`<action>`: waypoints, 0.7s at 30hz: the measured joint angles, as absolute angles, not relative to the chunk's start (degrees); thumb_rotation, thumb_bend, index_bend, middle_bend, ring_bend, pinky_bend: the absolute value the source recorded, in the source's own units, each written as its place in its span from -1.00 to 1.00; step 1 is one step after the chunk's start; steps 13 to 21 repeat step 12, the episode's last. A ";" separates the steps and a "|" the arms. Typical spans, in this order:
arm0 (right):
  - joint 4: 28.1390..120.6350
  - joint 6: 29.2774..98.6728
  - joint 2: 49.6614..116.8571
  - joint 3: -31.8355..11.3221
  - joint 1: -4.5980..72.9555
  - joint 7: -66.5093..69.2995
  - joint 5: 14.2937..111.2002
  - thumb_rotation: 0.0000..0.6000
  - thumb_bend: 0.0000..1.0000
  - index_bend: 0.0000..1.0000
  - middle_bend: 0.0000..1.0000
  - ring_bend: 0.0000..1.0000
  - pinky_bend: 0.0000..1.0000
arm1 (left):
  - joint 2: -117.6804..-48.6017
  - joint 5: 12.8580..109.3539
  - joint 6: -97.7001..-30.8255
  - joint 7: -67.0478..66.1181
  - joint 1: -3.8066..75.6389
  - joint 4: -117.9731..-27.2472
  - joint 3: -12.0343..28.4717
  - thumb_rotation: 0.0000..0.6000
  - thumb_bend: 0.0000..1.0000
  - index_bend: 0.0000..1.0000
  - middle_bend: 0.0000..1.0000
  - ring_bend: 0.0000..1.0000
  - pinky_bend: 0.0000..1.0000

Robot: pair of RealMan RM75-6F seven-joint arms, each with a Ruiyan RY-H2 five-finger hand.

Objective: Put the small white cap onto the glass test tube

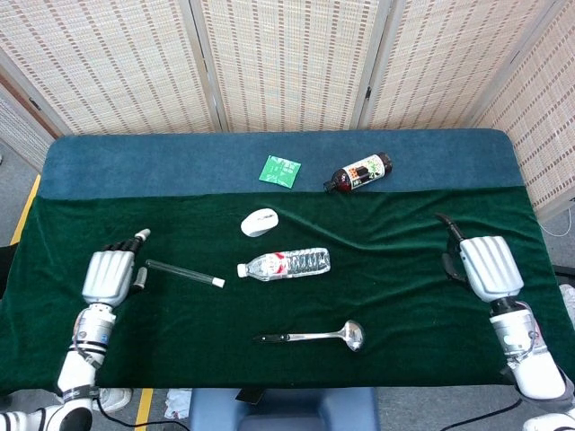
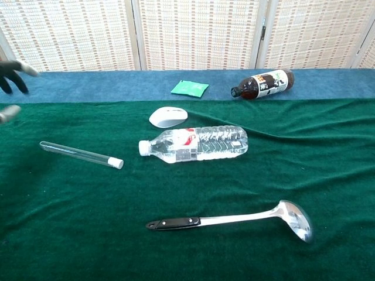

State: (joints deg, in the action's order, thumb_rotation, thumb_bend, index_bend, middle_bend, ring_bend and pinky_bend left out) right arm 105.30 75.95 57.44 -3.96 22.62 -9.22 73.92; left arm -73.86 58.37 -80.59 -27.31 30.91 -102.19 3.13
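The glass test tube (image 1: 182,272) (image 2: 79,154) lies flat on the green cloth, left of the water bottle, with the small white cap (image 1: 218,283) (image 2: 119,164) on its right end. My left hand (image 1: 110,275) hovers open just left of the tube, fingers spread, holding nothing; only its fingertips (image 2: 13,67) show at the left edge of the chest view. My right hand (image 1: 486,265) is open near the table's right edge, far from the tube, and does not appear in the chest view.
A clear water bottle (image 1: 285,264) lies mid-table with a white computer mouse (image 1: 260,222) behind it. A steel ladle (image 1: 314,337) lies near the front edge. A green packet (image 1: 281,170) and a dark bottle (image 1: 358,172) rest on the blue strip at the back.
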 measured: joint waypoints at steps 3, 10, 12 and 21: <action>103.23 77.78 57.40 -3.02 20.15 -6.94 75.11 0.88 0.17 -1.00 -0.92 -0.89 -0.92 | -70.80 63.13 -83.37 -20.09 26.78 -101.82 2.40 1.00 -0.14 -0.73 -0.74 -0.75 -0.78; 98.53 84.17 58.95 -0.97 13.62 -1.66 78.68 0.78 0.17 -1.00 -0.96 -0.92 -0.95 | -67.09 71.83 -90.77 -9.92 17.28 -100.38 -0.49 1.00 -0.19 -0.74 -0.77 -0.78 -0.87; 97.61 85.41 59.58 -0.42 12.01 -0.79 79.17 0.78 0.17 -1.00 -0.96 -0.94 -0.95 | -66.84 73.94 -92.65 -8.83 15.08 -100.03 -1.50 1.00 -0.19 -0.73 -0.77 -0.78 -0.88; 97.61 85.41 59.58 -0.42 12.01 -0.79 79.17 0.78 0.17 -1.00 -0.96 -0.94 -0.95 | -66.84 73.94 -92.65 -8.83 15.08 -100.03 -1.50 1.00 -0.19 -0.73 -0.77 -0.78 -0.88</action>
